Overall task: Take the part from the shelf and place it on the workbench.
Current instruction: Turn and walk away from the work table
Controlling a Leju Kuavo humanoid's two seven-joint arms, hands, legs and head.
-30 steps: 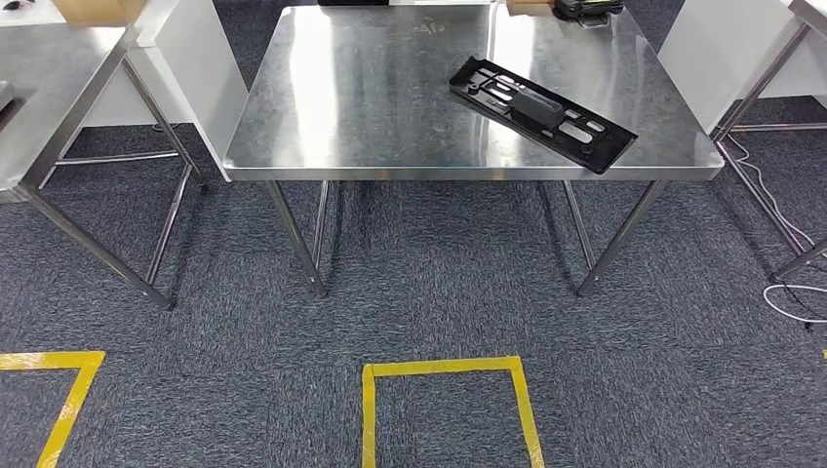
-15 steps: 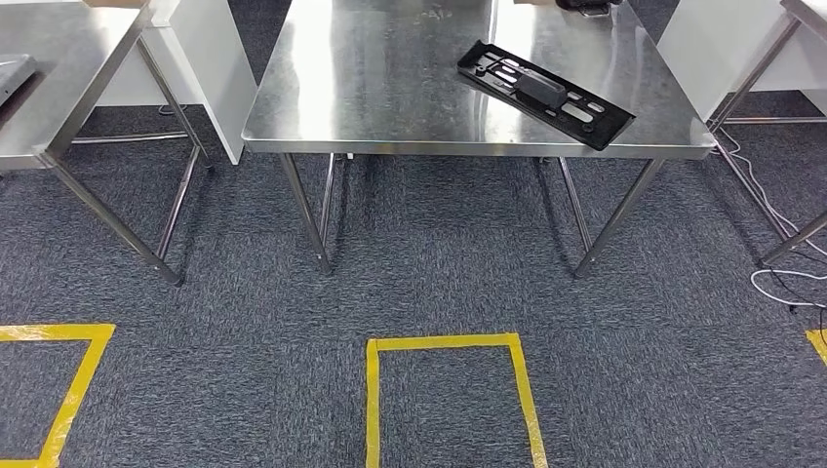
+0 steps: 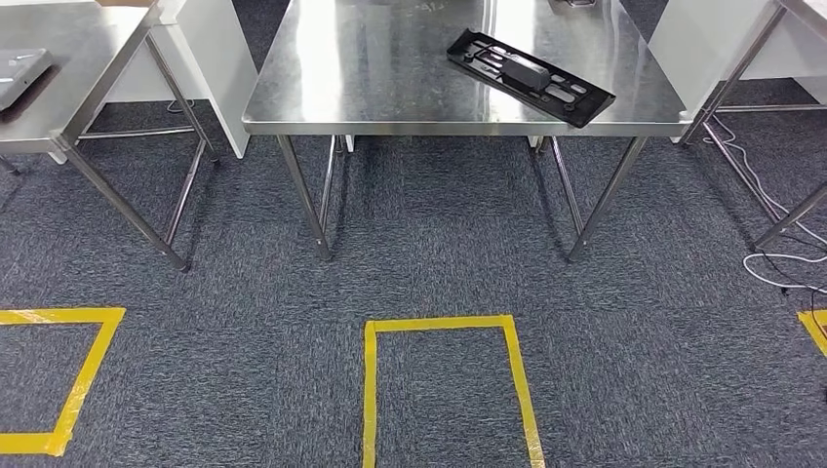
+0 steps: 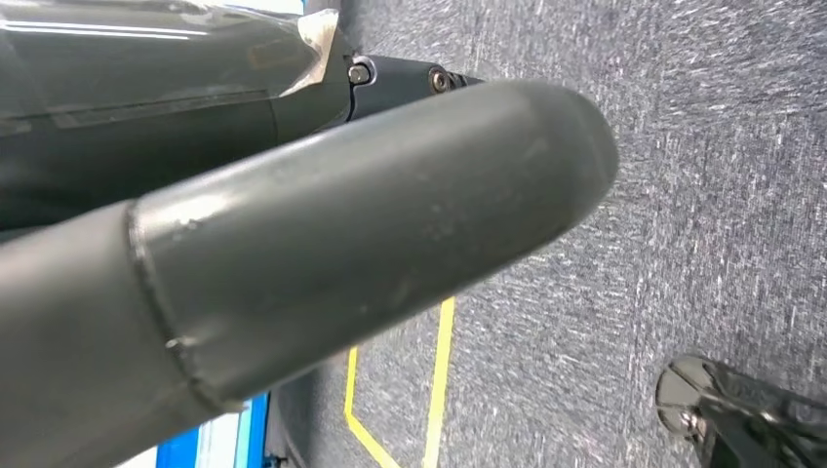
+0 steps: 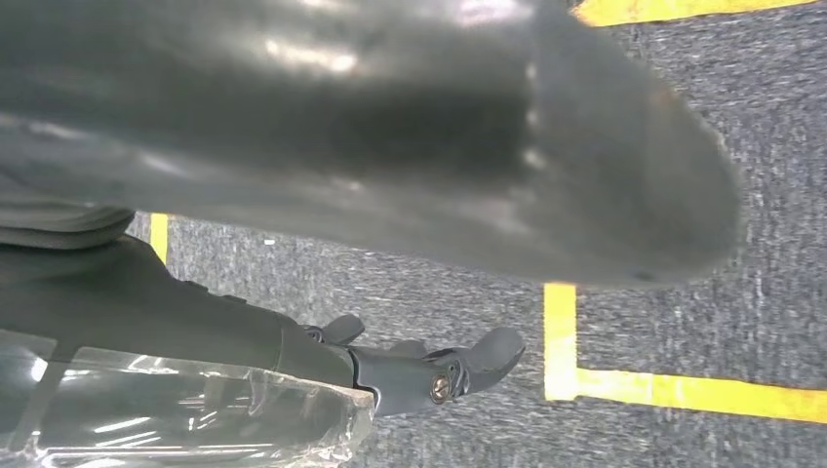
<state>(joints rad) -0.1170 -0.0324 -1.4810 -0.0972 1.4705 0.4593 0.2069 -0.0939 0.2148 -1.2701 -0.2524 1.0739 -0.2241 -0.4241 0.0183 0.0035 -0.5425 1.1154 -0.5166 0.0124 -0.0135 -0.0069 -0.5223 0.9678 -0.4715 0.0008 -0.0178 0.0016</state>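
Shifted since 1 second ago: the whole head view, so your camera moved, not the items; the table now sits higher in frame and the floor markings show more fully. Item 1, black plastic part point(image 3: 530, 76): long, flat, with cut-outs, lying at a slant on the right half of the stainless steel workbench point(image 3: 380, 78), its right end near the front edge. Item 2, second steel table point(image 3: 68, 58) at left, bearing a silver-grey flat object point(image 3: 21, 76) cut off by the frame edge. Item 3, third table leg frame point(image 3: 751, 68) at right, with white cables point(image 3: 780, 258) on the carpet beside it. Item 4, yellow tape squares point(image 3: 444, 327) on grey carpet, 1 in front of the workbench. Item 5, left hand point(image 4: 322, 253): you see its thick grey thumb close up over the carpet; whether the fingers are apart or together cannot be told. Item 6, right hand point(image 5: 390, 127): blurred thumb over carpet and tape; state likewise cannot be told.
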